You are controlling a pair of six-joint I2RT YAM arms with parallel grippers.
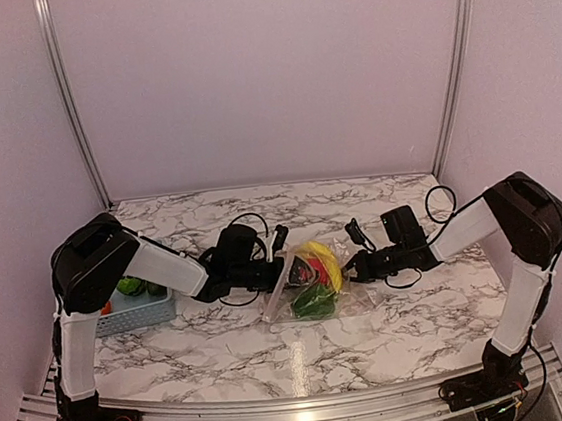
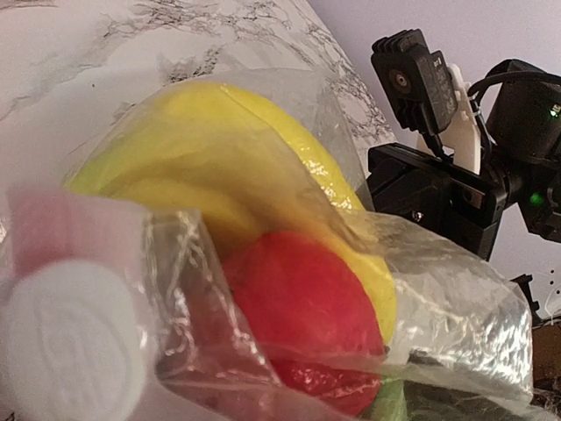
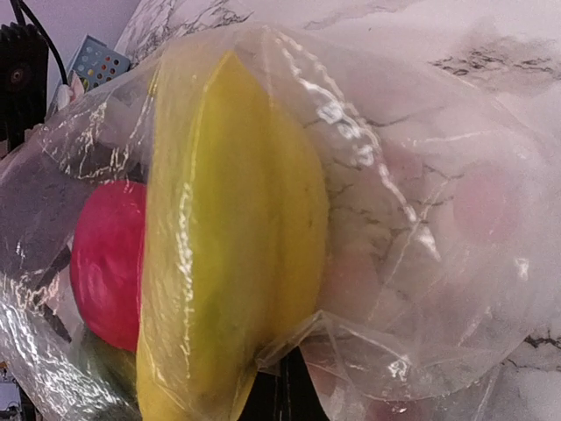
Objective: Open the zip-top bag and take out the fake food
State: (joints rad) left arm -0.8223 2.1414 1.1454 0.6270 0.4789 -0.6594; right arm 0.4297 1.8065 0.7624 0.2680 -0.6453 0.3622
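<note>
Zip-top bag (image 1: 342, 295) lying on the marble-patterned desk (image 1: 235, 351) between the two arms, with the fake food (image 1: 318, 279) inside it: a yellow banana (image 1: 323, 260) on the far side, a red fruit (image 1: 317, 272) against it, and a dark-green vegetable (image 1: 314, 304) on the near side. The left end effector (image 1: 284, 262) meets the bag's left edge and the right end effector (image 1: 355, 263) its right edge. In the left wrist view one white finger pad (image 2: 70, 346) lies against the film beside a pale strip, probably the zip. Its partner is out of sight, so it cannot be told whether this end effector is clenched on the film. In the right wrist view crinkled film fills the frame and blurs the fingers behind it, but they are shut. No open mouth can be made out in any view, so the opening step is judged unfinished.

Hazards:
(a) The thin, slippery film may slide off a pad if only a shallow fold is pinched.
(b) If both arms pull on the same wall, the whole bag may travel instead of parting at the zip.
(c) A lift with the mouth low may tip out the rounded red fruit, which is likely to roll across the desk.
(d) Film over the left wrist camera hides the grip there, so a miss may go unnoticed.

A light blue basket (image 1: 141, 311) stands well to the left, beside the left arm.
</note>
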